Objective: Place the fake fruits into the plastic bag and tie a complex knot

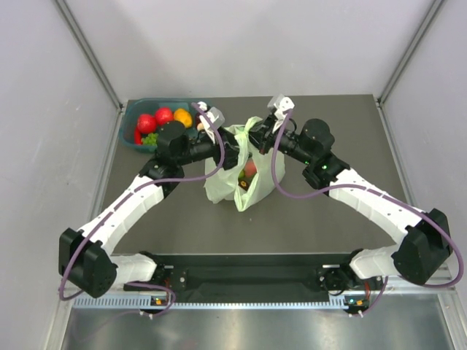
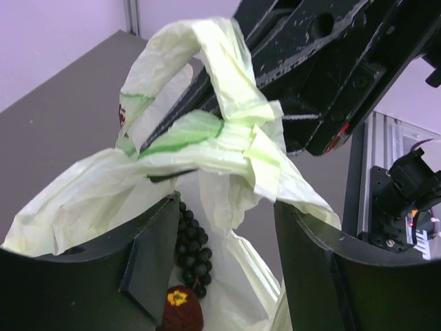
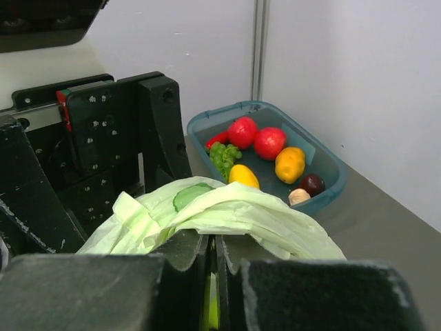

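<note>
The pale green plastic bag stands mid-table with dark grapes and a dark red fruit inside. Its handle strips cross and bunch in a loose twist, with one loop standing up above it. My left gripper is open, and its jaws straddle thin bag plastic just below the twist. My right gripper faces it from the right and is shut on a handle strip. More fake fruits lie in the teal tub: red apples, an orange, a yellow mango and green grapes.
The teal tub sits at the table's back left corner, just behind my left arm. A small dark fruit and a pale one lie at its near end. Grey walls close in the table on three sides.
</note>
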Tool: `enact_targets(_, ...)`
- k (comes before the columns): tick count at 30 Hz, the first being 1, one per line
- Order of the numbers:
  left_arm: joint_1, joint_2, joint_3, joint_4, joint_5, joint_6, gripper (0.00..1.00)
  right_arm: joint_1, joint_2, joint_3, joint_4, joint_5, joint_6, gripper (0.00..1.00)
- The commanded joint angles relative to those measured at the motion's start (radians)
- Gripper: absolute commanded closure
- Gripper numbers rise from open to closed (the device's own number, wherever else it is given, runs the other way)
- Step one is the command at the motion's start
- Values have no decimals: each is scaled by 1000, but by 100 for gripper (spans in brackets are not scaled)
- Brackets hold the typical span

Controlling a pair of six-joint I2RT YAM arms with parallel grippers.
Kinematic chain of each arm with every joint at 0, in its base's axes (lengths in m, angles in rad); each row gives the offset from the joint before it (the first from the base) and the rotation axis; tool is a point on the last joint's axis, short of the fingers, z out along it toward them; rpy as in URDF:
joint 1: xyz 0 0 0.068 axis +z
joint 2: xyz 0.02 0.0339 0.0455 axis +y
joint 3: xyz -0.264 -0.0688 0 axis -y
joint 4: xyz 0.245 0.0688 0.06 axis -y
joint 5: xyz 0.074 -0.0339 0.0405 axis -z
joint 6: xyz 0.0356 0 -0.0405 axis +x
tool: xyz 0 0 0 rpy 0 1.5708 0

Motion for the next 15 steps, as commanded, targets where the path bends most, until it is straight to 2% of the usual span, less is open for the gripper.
enact_targets(1, -9, 15, -11, 195, 33, -26, 38, 16, -36, 61, -3, 13, 38, 100)
enact_targets(6, -20, 64, 24, 209, 33, -38, 38, 16, -33, 69, -21, 25, 47, 100)
enact_targets(9, -23, 86, 36, 235, 37, -58, 45, 16, -34, 70, -27, 28, 52, 100)
enact_targets(10, -23, 96, 42, 244, 46, -72, 57, 16, -34, 69, -29, 28, 53, 100)
enact_targets(13, -25, 122, 61, 268, 47, -101, 76, 14, -31, 67, -29, 31, 58, 100)
enact_targets(15, -25, 132, 75, 262, 47, -113, 97, 14, -33, 67, -32, 51, 60, 100)
